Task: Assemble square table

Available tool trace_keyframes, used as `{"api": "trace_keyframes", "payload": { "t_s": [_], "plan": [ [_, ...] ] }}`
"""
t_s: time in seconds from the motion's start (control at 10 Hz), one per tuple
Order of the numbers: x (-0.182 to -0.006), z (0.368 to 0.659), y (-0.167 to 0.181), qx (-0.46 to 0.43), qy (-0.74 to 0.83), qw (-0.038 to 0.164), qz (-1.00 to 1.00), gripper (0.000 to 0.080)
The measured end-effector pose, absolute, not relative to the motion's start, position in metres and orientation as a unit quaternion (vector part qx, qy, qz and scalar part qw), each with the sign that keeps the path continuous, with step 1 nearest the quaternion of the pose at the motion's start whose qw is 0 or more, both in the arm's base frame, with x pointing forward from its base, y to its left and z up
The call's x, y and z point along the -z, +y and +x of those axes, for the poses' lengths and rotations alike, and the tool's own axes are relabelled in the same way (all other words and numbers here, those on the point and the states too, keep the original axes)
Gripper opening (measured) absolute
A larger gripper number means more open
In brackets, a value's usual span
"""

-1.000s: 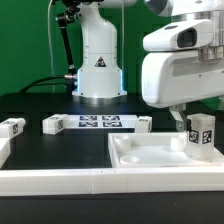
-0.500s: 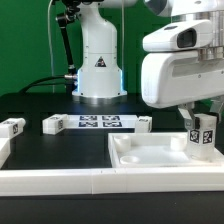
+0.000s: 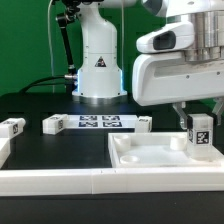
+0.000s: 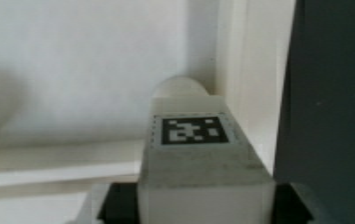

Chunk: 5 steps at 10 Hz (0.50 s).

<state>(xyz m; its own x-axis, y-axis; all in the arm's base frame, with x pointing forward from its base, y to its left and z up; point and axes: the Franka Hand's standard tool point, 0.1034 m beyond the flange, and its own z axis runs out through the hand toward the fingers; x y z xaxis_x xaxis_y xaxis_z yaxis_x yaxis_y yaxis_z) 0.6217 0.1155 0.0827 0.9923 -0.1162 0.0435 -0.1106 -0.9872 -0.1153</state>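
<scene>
My gripper (image 3: 200, 121) is shut on a white block leg (image 3: 201, 133) with a black-and-white tag, held upright over the right end of the white square slab (image 3: 150, 156). In the wrist view the leg (image 4: 195, 140) sits between the dark fingers (image 4: 121, 205), its far end pointing at the slab's rim (image 4: 85, 165) and inner surface. Three more tagged legs lie on the black table: one at the exterior view's left (image 3: 12, 127), one beside the marker board (image 3: 54, 124), one behind the slab (image 3: 144, 123).
The marker board (image 3: 98, 122) lies flat in front of the robot's white base (image 3: 97, 70). A long white border rail (image 3: 80, 182) runs along the front edge and turns up at the left. Black cables trail at the back left.
The jaws have closed on the leg. The gripper with the leg has since shifted slightly towards the exterior view's left.
</scene>
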Motion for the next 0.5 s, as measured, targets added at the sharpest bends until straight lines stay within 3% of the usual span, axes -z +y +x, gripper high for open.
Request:
{"api": "trace_keyframes", "payload": {
  "t_s": [0.5],
  "plan": [
    [-0.0815,0.6223,0.1130,0.009,0.325,0.064,-0.943,0.0290]
  ]
}}
